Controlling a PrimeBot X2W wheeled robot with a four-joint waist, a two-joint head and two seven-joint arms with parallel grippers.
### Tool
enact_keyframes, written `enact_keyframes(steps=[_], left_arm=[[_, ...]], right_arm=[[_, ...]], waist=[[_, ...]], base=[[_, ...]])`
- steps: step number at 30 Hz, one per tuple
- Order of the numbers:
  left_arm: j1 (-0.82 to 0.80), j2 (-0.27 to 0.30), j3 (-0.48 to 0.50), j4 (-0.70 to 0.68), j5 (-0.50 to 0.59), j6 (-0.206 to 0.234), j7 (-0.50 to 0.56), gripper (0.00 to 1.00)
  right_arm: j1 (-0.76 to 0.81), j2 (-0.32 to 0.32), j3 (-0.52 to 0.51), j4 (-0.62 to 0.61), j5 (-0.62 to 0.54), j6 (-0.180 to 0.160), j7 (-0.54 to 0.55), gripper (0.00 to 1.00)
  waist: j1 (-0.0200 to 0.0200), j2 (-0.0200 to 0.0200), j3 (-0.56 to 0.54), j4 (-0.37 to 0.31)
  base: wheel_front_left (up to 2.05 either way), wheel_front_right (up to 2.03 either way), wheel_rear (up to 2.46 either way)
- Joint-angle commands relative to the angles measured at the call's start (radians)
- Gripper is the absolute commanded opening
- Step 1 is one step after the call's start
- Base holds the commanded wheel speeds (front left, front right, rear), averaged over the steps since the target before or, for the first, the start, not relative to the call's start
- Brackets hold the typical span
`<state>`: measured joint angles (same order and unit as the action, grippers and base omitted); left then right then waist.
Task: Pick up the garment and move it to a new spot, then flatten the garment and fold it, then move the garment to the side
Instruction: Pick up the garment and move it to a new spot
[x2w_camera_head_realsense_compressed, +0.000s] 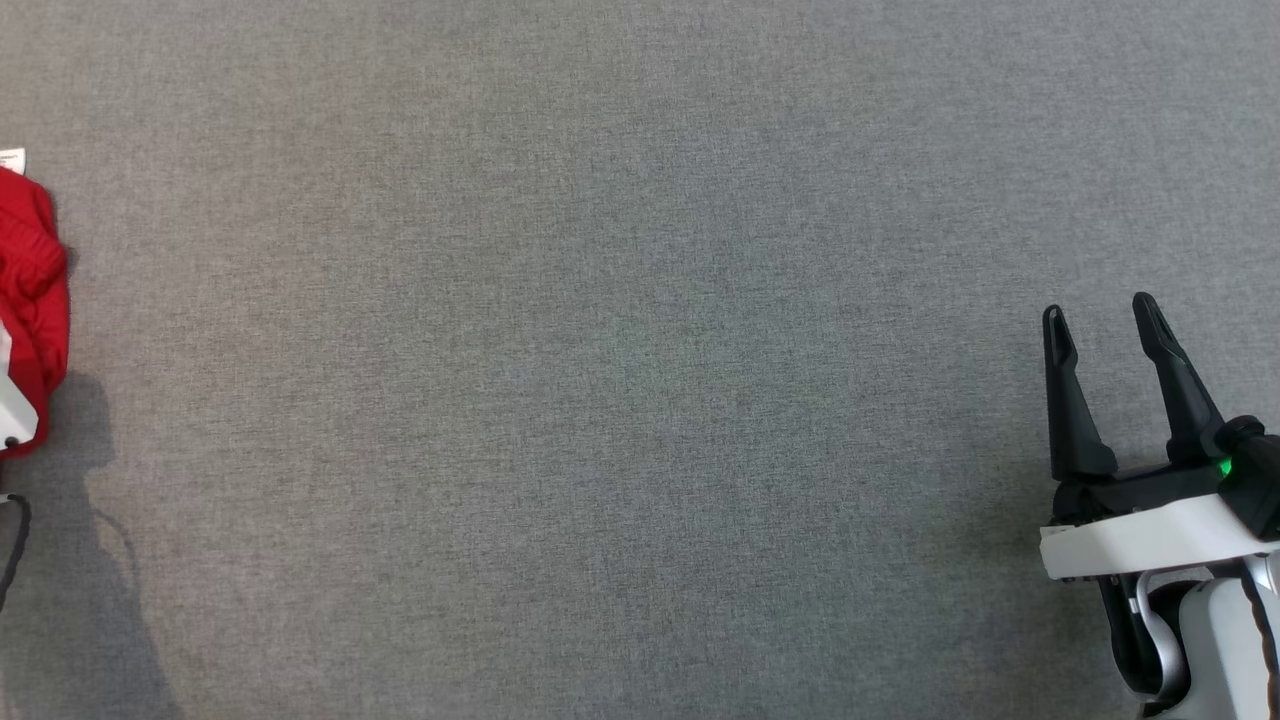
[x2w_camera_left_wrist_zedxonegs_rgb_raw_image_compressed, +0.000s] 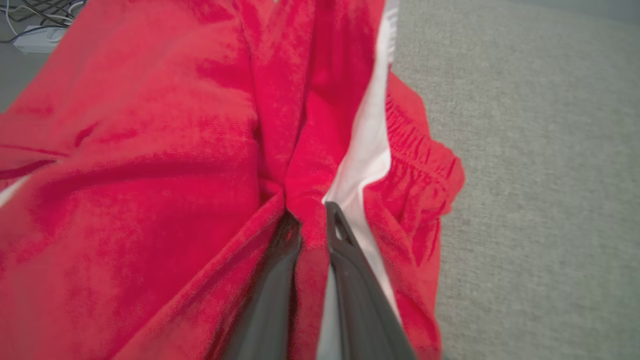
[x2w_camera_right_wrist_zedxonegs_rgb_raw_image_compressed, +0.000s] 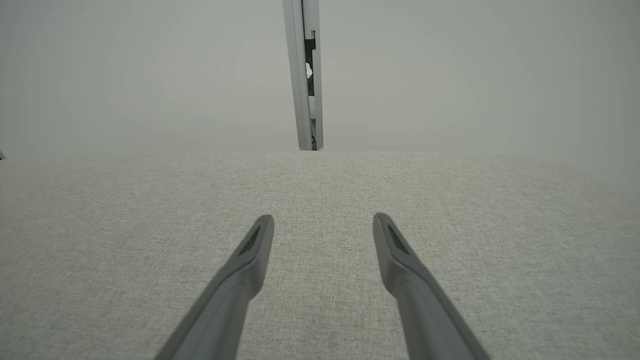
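The garment (x2w_camera_left_wrist_zedxonegs_rgb_raw_image_compressed: 150, 150) is red cloth with a white stripe and a gathered elastic edge, bunched in folds on the grey table. In the left wrist view my left gripper (x2w_camera_left_wrist_zedxonegs_rgb_raw_image_compressed: 311, 215) is shut on a raised fold of it, with red cloth pinched between the two dark fingers. The head view shows the garment (x2w_camera_head_realsense_compressed: 32, 280) at the far left edge, with a white piece of my left arm (x2w_camera_head_realsense_compressed: 14, 412) over it. My right gripper (x2w_camera_head_realsense_compressed: 1100, 320) hovers at the lower right, far from the cloth. It is open, and in the right wrist view the right gripper (x2w_camera_right_wrist_zedxonegs_rgb_raw_image_compressed: 322, 219) has nothing between its fingers.
The grey fabric table top (x2w_camera_head_realsense_compressed: 620, 360) stretches wide between both arms. Beyond the table's far edge rises a pale metal post (x2w_camera_right_wrist_zedxonegs_rgb_raw_image_compressed: 306, 75). Cables and a white power strip (x2w_camera_left_wrist_zedxonegs_rgb_raw_image_compressed: 35, 41) lie on the floor past the garment. A small white label (x2w_camera_head_realsense_compressed: 12, 160) sits above the cloth.
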<state>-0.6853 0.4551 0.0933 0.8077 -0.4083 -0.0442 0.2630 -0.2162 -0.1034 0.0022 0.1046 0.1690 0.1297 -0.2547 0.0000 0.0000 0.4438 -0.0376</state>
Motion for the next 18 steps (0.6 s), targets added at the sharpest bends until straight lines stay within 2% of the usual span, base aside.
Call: enact_keyframes(steps=[1, 11, 14, 18], left_arm=[[0.007, -0.005, -0.005, 0.008, -0.004, -0.003, -0.004, 0.00], [-0.046, -0.010, -0.008, -0.074, 0.027, 0.017, -0.253, 0.00], [-0.065, -0.007, -0.020, -0.135, 0.043, 0.016, -0.315, 0.00], [-0.090, -0.017, -0.043, -0.262, 0.058, 0.014, -0.343, 0.00]], right_arm=[[-0.005, -0.003, -0.003, -0.002, 0.000, 0.002, -0.001, 1.00], [0.018, 0.003, -0.003, 0.021, 0.010, 0.002, -0.003, 1.00], [0.024, 0.008, 0.004, 0.032, 0.015, 0.002, -0.006, 1.00], [0.031, 0.018, 0.010, 0.054, 0.025, 0.002, -0.010, 1.00]], waist=[[0.0000, 0.0000, -0.002, 0.000], [0.0000, 0.0000, -0.068, 0.036], [0.0000, 0.0000, -0.100, 0.049], [0.0000, 0.0000, -0.137, 0.050]], base=[[0.00, 0.00, 0.00], [0.00, 0.00, 0.00], [0.00, 0.00, 0.00], [0.00, 0.00, 0.00]])
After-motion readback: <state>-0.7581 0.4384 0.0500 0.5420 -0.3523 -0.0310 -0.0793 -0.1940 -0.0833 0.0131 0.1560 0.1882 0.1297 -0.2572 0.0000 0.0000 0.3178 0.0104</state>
